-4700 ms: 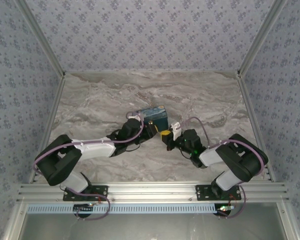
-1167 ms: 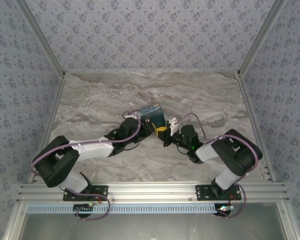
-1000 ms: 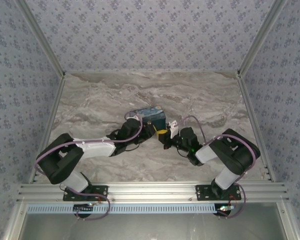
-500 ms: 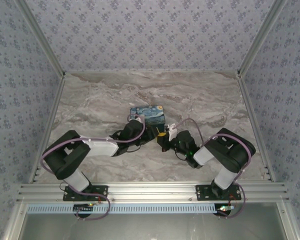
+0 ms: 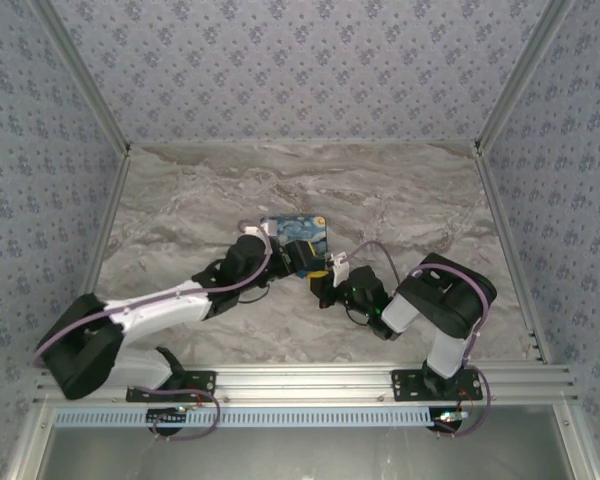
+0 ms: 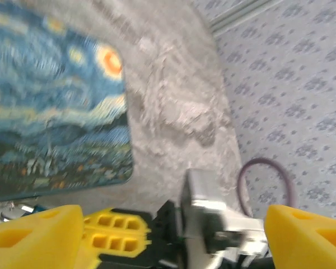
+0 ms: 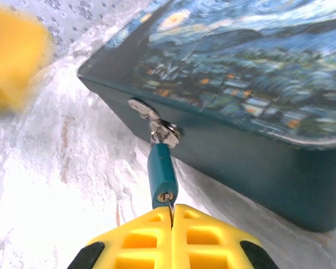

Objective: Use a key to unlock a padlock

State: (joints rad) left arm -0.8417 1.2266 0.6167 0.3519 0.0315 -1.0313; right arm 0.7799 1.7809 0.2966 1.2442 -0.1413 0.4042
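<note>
A small box with dark teal walls and a Starry Night print on its lid sits on a grey marble-patterned table. Two robot arms reach in to it from either side.

In the right wrist view, a tiny teal padlock hangs by its shackle from a silvery hasp on the box's side wall, just below the lid's edge. Its body slants away from the box, keyhole end outward. The right gripper sits just off that keyhole end. Its yellow fingers are pressed together on a thin silvery key (only a sliver of the blade shows), whose tip meets the keyhole. Whether the shackle is latched cannot be told.

The left gripper is well above the height of the box, on the same side as the padlock. Its two yellow fingers are spread wide apart and grip nothing. In the left wrist view the right gripper shows through the gap between them, and the box lid lies beyond, blurred.
</note>
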